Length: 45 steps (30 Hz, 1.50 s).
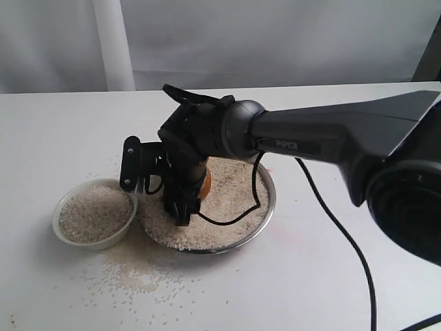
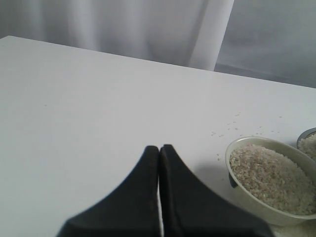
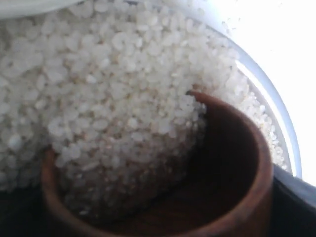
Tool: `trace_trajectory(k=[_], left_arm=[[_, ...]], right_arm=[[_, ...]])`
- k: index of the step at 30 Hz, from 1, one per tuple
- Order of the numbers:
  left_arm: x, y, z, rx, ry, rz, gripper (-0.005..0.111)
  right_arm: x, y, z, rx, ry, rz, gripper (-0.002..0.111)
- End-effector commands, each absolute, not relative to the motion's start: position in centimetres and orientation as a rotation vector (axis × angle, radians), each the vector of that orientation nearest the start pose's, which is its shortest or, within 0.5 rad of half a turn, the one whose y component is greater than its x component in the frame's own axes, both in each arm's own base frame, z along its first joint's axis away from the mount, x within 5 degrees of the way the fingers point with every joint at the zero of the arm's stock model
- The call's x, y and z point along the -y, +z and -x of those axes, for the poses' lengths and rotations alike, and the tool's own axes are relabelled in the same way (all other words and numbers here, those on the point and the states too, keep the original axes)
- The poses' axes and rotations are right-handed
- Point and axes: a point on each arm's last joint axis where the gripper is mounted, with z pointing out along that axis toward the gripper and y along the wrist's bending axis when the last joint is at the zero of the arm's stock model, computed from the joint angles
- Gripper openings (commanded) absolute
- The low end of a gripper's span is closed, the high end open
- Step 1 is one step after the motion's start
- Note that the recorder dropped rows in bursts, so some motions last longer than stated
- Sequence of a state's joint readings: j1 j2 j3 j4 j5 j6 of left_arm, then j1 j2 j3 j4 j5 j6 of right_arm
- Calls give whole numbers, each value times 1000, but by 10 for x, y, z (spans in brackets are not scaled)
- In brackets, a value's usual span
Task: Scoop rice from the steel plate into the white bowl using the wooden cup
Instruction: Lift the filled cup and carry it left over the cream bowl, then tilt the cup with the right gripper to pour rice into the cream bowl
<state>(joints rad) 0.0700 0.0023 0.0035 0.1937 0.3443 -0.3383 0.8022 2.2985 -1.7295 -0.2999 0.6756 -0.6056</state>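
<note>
The steel plate [image 1: 267, 207] holds a wide heap of rice [image 1: 231, 189]. My right gripper [image 1: 184, 210] reaches across into it and is shut on the wooden cup [image 1: 205, 181], which is tipped on its side in the heap. In the right wrist view the wooden cup [image 3: 237, 163] has its mouth pushed into the rice [image 3: 123, 89], and grains fill about half of its inside. The white bowl [image 1: 60, 207] stands touching the plate's left side and is nearly full of rice. My left gripper [image 2: 159, 148] hangs shut and empty over bare table, apart from the white bowl [image 2: 256, 205].
Loose grains [image 1: 138, 276] lie scattered on the white table in front of the bowl and plate. A black cable [image 1: 337, 227] trails from the right arm across the table to the front right. A white curtain closes off the back.
</note>
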Motion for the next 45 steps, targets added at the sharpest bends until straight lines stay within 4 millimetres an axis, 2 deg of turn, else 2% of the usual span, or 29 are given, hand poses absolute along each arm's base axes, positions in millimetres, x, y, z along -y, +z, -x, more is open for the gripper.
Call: trace_trajectory(k=[1, 4, 10, 14, 21, 25, 29, 33, 37, 45], left_arm=[[-10, 183, -53, -1797, -1, 248, 0], [-10, 183, -53, -1797, -1, 248, 0], [-10, 183, -53, -1797, -1, 248, 0], [-10, 183, -53, -1797, -1, 248, 0], [-10, 183, -53, -1797, -1, 248, 0], [-10, 183, -53, -1797, -1, 248, 0], [-10, 183, -53, -1797, -1, 248, 0], [-10, 183, -53, -1797, -1, 248, 0], [-10, 183, -53, -1797, -1, 248, 0], [-10, 183, -53, -1797, -1, 248, 0]], right_arm=[[-328, 152, -354, -1873, -185, 1824, 0], [-316, 154, -353, -1883, -151, 1776, 0], [-289, 159, -347, -1912, -14, 1555, 0], [-268, 160, -329, -1828, 38, 1379, 0], [-266, 164, -325, -1840, 25, 1424, 0], [-277, 187, -328, -1855, -45, 1607, 0], [-297, 216, -327, -1739, -110, 1722, 0], [-320, 230, -324, -1651, -134, 1793, 0], [-345, 233, -322, -1577, -154, 1855, 0], [-391, 217, -323, -1476, -287, 1996, 0]])
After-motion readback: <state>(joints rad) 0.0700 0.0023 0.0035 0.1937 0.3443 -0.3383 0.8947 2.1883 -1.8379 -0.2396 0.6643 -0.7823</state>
